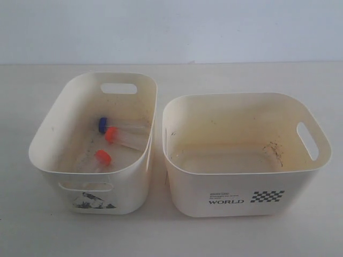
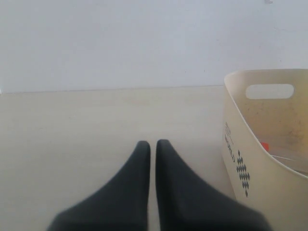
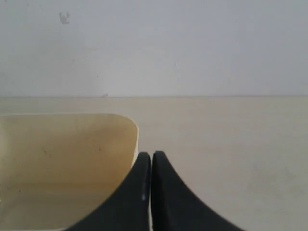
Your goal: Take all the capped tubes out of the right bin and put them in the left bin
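Observation:
Three capped tubes lie inside the left bin (image 1: 126, 189): one with a blue cap (image 1: 102, 123) and two with orange-red caps (image 1: 111, 134) (image 1: 102, 157). The right bin (image 1: 241, 184), printed "WORLD" with a checkered flag, holds no tubes, only dirt specks. Neither gripper shows in the exterior view. My left gripper (image 2: 153, 143) is shut and empty over bare table, beside the left bin (image 2: 250, 159), where an orange cap (image 2: 264, 147) peeks out. My right gripper (image 3: 152, 155) is shut and empty, next to a corner of the right bin (image 3: 126, 122).
The two bins stand side by side on a pale table, almost touching, with a white wall behind. Each bin has handle slots (image 1: 118, 88) (image 1: 307, 140). Bare tabletop lies in front of, behind and to both sides of the bins.

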Available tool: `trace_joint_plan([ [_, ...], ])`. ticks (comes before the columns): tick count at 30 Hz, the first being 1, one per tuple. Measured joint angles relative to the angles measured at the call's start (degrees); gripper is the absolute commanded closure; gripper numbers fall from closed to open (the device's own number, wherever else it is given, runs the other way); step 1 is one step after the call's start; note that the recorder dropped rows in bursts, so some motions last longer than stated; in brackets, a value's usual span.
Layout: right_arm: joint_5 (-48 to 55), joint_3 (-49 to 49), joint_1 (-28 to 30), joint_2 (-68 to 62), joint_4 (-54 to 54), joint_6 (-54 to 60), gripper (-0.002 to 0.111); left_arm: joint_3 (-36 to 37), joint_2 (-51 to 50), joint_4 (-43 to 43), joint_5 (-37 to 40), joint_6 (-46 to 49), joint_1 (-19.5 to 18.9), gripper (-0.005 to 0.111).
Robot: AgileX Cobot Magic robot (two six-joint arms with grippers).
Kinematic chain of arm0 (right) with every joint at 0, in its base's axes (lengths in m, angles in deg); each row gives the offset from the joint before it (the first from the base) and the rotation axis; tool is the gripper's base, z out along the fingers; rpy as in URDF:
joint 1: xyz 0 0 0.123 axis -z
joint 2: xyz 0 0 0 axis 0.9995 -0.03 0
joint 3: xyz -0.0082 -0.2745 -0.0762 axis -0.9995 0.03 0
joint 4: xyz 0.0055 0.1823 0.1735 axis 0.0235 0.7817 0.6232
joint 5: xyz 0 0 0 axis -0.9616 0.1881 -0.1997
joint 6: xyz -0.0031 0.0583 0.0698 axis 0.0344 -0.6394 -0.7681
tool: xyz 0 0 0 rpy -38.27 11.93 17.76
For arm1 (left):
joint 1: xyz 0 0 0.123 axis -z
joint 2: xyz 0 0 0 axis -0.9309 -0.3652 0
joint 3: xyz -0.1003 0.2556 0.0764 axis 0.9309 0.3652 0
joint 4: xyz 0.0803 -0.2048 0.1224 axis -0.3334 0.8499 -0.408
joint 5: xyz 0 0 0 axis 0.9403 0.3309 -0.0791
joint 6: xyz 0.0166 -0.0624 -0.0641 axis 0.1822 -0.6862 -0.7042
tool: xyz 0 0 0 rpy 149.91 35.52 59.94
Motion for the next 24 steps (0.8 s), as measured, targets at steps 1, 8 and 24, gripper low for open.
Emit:
trace_joint_plan([
  [1, 0.0, 1.1, 0.0, 0.4, 0.6, 0.0, 0.109, 0.0, 0.0, 0.0, 0.0, 0.0, 0.0, 0.102],
  [8, 4.9, 2.5, 0.0, 6.3, 14.3, 13.5, 0.109, 0.0, 0.0, 0.0, 0.0, 0.0, 0.0, 0.102],
  [24, 17.2, 2.8, 0.0, 13.4, 20.2, 24.0, 0.109, 0.0, 0.0, 0.0, 0.0, 0.0, 0.0, 0.102],
])
